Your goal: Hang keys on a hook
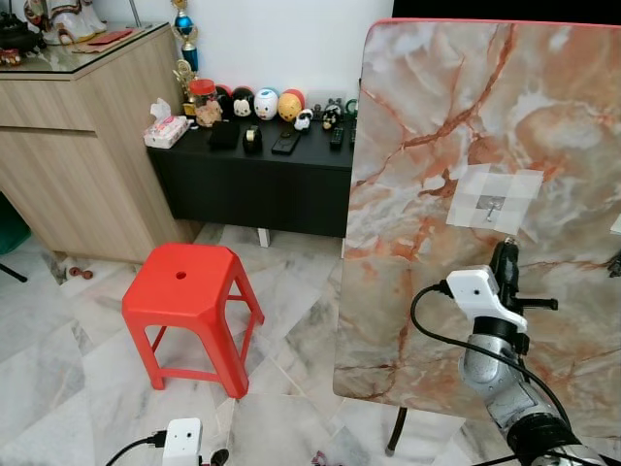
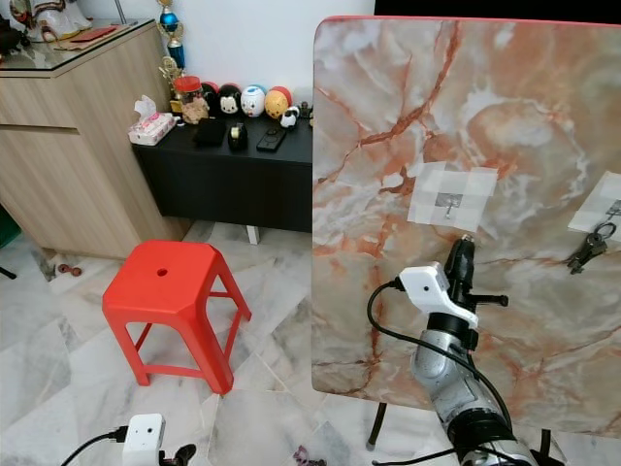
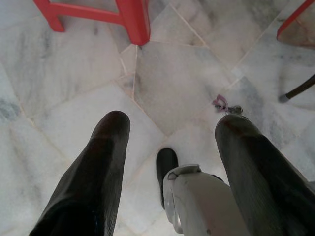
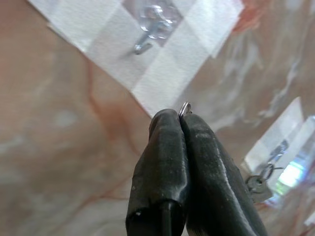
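The right gripper (image 4: pixel 181 115) is raised in front of the upright marble-patterned board (image 1: pixel 427 116), its two black fingers (image 4: pixel 162 162) pressed tight together with only a small silver key ring (image 4: pixel 185 107) peeping out between the tips; the rest of those keys cannot be seen, hidden behind the fingers. Just above and slightly to the left of the fingertips, a small metal hook (image 4: pixel 150 29) sits fixed to the board under a cross of pale tape (image 1: pixel 495 199), and the ring is close beneath it but not yet on it. Off to the gripper's right, further along the board, a second taped hook (image 2: pixel 612 207) already carries a dark bunch of keys (image 2: pixel 588 249) hanging down from it. The left gripper (image 3: pixel 167 147) hangs low by the robot's side, pointing at the marble floor (image 3: pixel 59 108), its fingers spread well apart and holding nothing. On the floor just beyond its right finger lies a small purple and metal trinket (image 3: pixel 224 104). To the left of the board, well away from the raised gripper, stands a red plastic stool (image 1: pixel 186 291), and behind that a low black cabinet (image 1: pixel 252 180) lined with little toy figures (image 1: pixel 265 104).
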You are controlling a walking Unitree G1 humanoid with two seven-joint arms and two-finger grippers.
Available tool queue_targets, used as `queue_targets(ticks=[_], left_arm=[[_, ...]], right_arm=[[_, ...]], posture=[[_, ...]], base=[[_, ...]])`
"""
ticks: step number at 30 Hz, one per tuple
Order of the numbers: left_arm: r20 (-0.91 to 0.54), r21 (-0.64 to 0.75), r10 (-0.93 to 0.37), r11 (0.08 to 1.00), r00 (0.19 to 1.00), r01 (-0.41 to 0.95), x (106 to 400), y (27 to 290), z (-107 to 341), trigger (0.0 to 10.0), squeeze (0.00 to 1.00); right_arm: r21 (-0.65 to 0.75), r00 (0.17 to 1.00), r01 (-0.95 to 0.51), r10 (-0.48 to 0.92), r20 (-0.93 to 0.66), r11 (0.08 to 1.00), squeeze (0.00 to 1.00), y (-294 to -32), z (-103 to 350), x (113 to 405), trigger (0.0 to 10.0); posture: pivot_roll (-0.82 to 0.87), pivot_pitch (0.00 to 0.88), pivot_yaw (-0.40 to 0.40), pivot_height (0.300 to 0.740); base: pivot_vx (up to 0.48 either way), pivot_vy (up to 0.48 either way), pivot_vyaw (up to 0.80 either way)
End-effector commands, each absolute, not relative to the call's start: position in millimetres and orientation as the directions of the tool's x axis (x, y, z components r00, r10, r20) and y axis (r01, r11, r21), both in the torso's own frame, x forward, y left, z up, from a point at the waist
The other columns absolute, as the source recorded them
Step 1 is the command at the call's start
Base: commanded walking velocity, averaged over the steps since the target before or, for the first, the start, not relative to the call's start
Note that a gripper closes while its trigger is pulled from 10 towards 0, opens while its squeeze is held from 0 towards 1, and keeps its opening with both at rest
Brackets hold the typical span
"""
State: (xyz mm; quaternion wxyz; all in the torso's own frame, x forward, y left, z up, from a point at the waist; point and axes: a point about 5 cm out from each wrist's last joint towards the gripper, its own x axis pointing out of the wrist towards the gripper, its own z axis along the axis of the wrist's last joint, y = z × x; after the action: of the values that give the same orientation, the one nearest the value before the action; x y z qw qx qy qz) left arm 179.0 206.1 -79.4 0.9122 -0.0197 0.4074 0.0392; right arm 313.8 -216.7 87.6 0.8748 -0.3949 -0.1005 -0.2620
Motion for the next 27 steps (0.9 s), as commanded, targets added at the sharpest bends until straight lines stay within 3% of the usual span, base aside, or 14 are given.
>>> queue_targets(ticks=[1,13,27], left_arm=[[-0.76,0.0,0.063,0.995,0.647,-0.097,176,208,-81,10.0,0.0],[-0.759,-0.002,0.066,0.995,0.648,-0.104,177,208,-81,10.0,0.0],[-0.753,0.002,0.065,0.995,0.655,-0.097,180,207,-80,10.0,0.0]], right_arm=[[-0.628,0.829,0.56,-0.373,0.418,0.54,0.0,-216,95,316,10.0],[-0.676,0.85,0.524,-0.266,0.454,0.518,0.0,-201,98,318,10.0],[-0.684,0.852,0.52,-0.253,0.458,0.512,0.0,-197,99,319,10.0]], posture=[[0.0,0.0,0.018,0.74],[0.0,0.0,0.015,0.74],[0.0,0.0,0.019,0.74]], base=[[0.0,0.0,0.0],[0.0,0.0,0.0],[0.0,0.0,0.0]])
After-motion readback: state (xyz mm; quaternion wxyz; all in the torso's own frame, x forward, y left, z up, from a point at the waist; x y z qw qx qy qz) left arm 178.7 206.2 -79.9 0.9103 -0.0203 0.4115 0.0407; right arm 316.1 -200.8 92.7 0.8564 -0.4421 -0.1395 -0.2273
